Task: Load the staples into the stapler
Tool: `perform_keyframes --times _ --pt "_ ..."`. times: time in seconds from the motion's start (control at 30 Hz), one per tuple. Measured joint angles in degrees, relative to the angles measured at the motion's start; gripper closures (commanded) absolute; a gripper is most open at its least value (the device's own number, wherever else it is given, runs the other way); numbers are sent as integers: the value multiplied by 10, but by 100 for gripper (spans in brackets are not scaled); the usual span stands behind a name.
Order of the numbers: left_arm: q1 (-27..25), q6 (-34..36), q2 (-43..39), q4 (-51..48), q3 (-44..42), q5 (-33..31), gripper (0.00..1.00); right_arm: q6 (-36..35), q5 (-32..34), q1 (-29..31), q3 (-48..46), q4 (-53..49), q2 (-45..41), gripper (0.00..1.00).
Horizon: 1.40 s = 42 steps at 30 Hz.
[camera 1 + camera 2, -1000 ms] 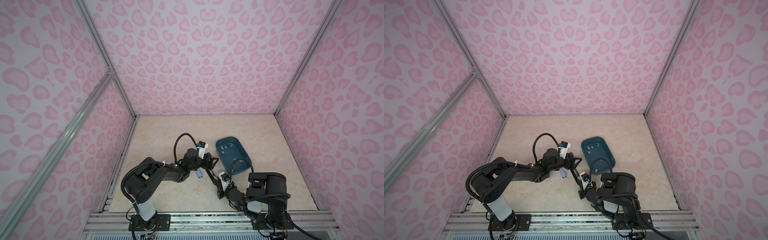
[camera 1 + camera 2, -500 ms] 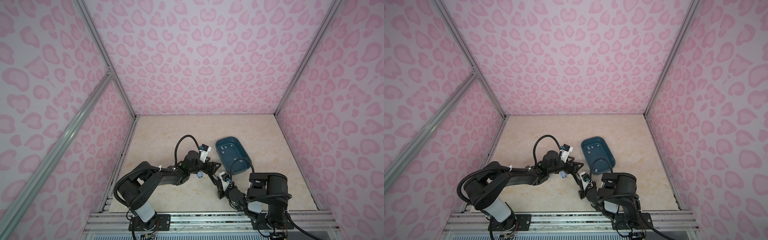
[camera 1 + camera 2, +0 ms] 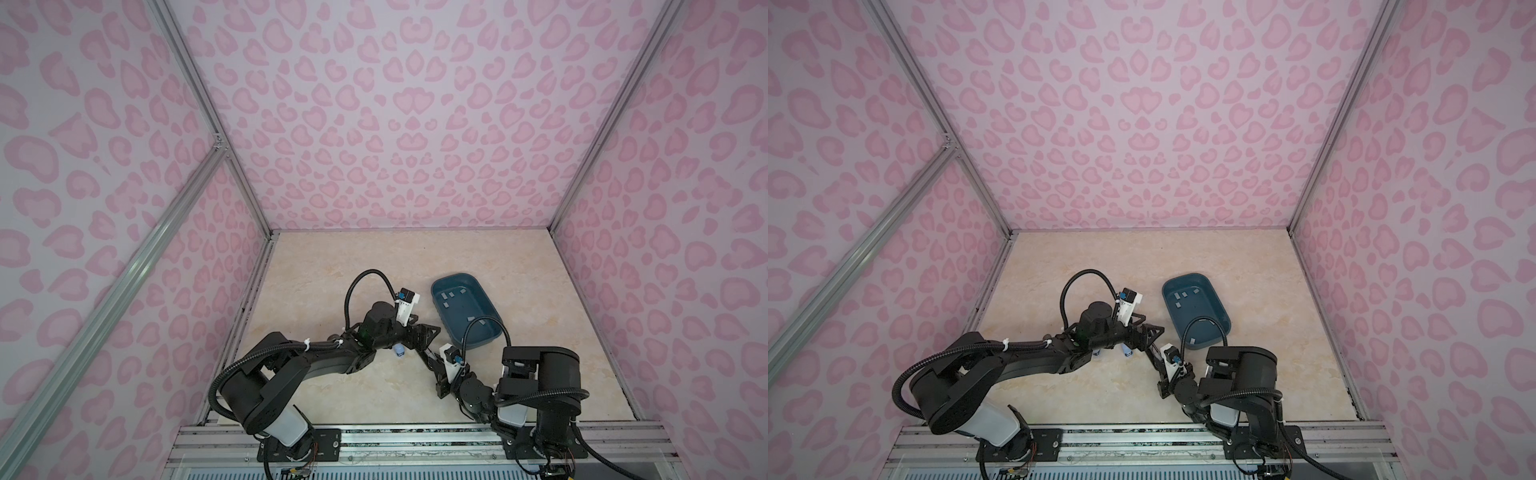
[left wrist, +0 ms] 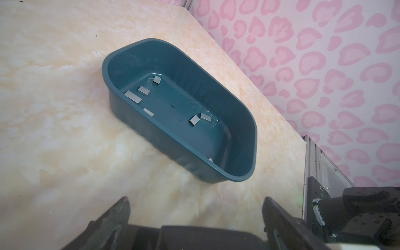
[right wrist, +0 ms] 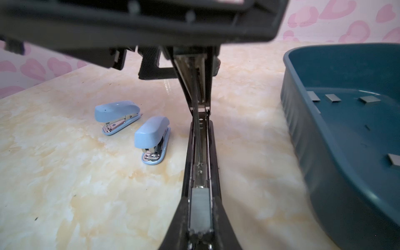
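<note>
Black desk stapler (image 5: 200, 151), hinged open on the beige marbled tabletop (image 5: 65, 173), with its base clamped between the closed fingers of the right gripper (image 5: 200, 237). One grey metal staple strip (image 5: 200, 207) is seated in its channel at the gripper end. The left gripper (image 4: 195, 207) has its fingers spread wide and holds nothing, poised over the stapler's raised top arm. The teal oval plastic tub (image 4: 205, 86) alongside holds loose flat grey staples (image 4: 133, 96). Two small light-blue plastic staplers (image 5: 118, 112) (image 5: 151, 134) lie closed on the tabletop, across the black stapler from the tub.
</note>
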Motion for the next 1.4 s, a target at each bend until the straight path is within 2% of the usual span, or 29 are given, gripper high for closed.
perform_keyframes --times 0.33,0.53,0.7,0.87,0.97,1.07,1.2,1.4 --pt "1 -18 -87 -28 -16 -74 4 0 12 3 9 0 25 82" --pt "1 -28 -84 -45 -24 -122 4 0 13 11 3 -3 2 53" --pt "1 -28 -46 -47 -23 -133 4 -5 24 30 -10 -28 -76 50" --pt "0 -28 2 -47 -12 -136 4 -8 38 45 -1 -140 -221 50" --pt "0 -27 27 -46 -5 -136 4 -3 38 32 47 -278 -325 61" --pt "-1 -27 43 -45 0 -136 4 7 28 6 70 -374 -378 65" --pt "-1 -27 58 -45 3 -137 4 21 0 -31 78 -455 -379 68" --pt "-1 -27 78 -43 10 -140 4 21 -47 -23 118 -490 -308 70"
